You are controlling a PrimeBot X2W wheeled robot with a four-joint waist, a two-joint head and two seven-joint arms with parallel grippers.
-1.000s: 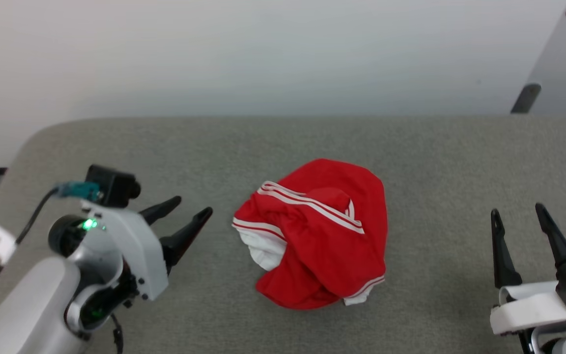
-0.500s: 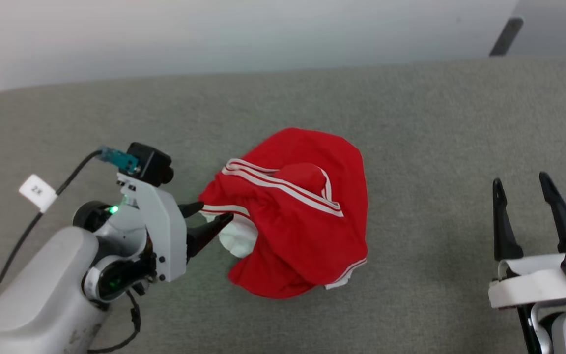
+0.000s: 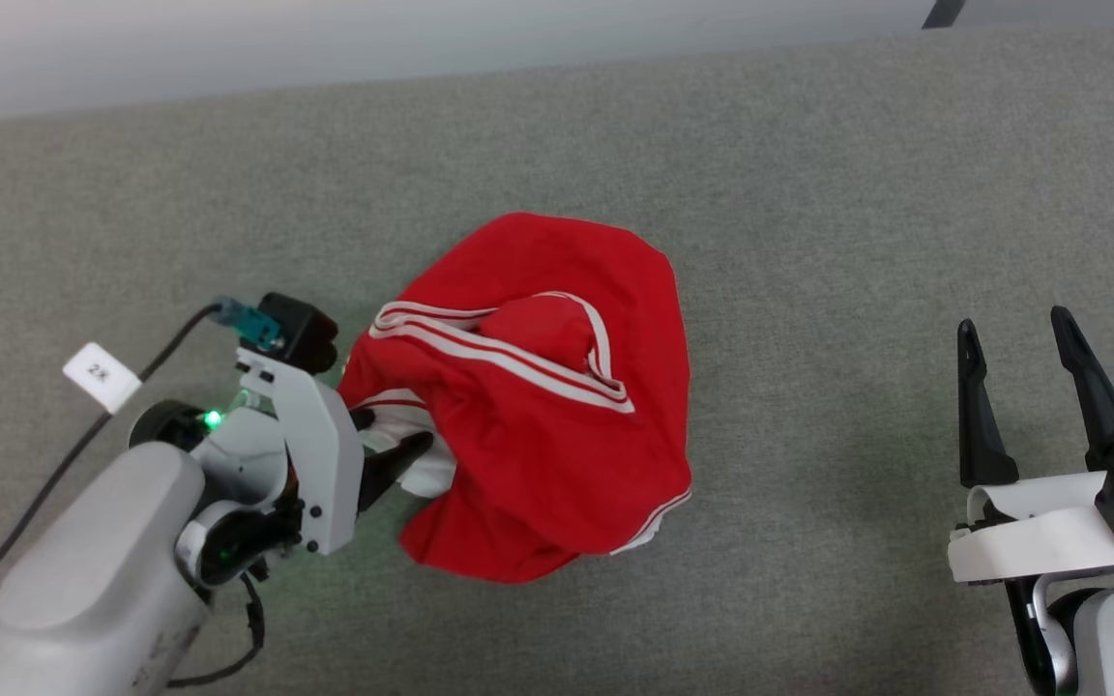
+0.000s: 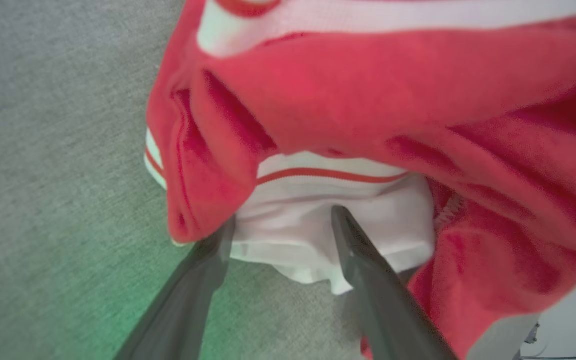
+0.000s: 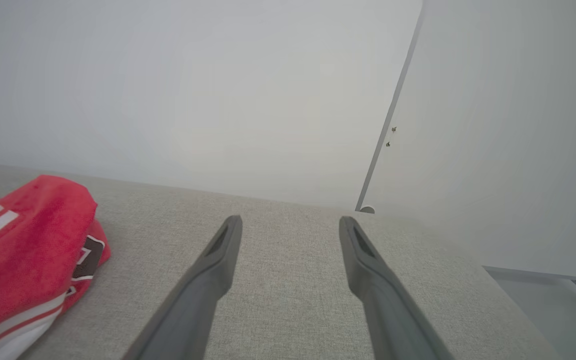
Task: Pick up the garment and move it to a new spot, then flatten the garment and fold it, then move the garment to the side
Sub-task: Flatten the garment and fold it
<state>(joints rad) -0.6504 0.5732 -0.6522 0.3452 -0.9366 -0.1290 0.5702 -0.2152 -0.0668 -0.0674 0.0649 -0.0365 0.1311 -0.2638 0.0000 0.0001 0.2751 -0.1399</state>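
The garment (image 3: 538,406) lies crumpled in a heap on the grey fabric surface (image 3: 808,193), red with white striped trim and a white sleeve at its left edge. My left gripper (image 3: 395,430) is at that left edge, open. In the left wrist view its fingers (image 4: 368,270) straddle the white sleeve fold (image 4: 293,225) of the garment (image 4: 368,100), the tips touching the cloth. My right gripper (image 3: 1011,324) stands open well to the right of the heap, with nothing between its fingers. The right wrist view has the right gripper (image 5: 290,220) over bare fabric and the garment (image 5: 23,250) at the far left.
A pale wall (image 3: 228,39) runs along the surface's far edge. A black cable with a white tag (image 3: 101,375) trails from my left wrist. Bare grey fabric lies between the garment and my right gripper. A floor strip (image 5: 543,290) shows past the surface's right end.
The head camera has tilted down and shifted. My left gripper has pushed forward from beside the garment into its left edge, fingers now around the white sleeve. The right gripper has moved a little and lower.
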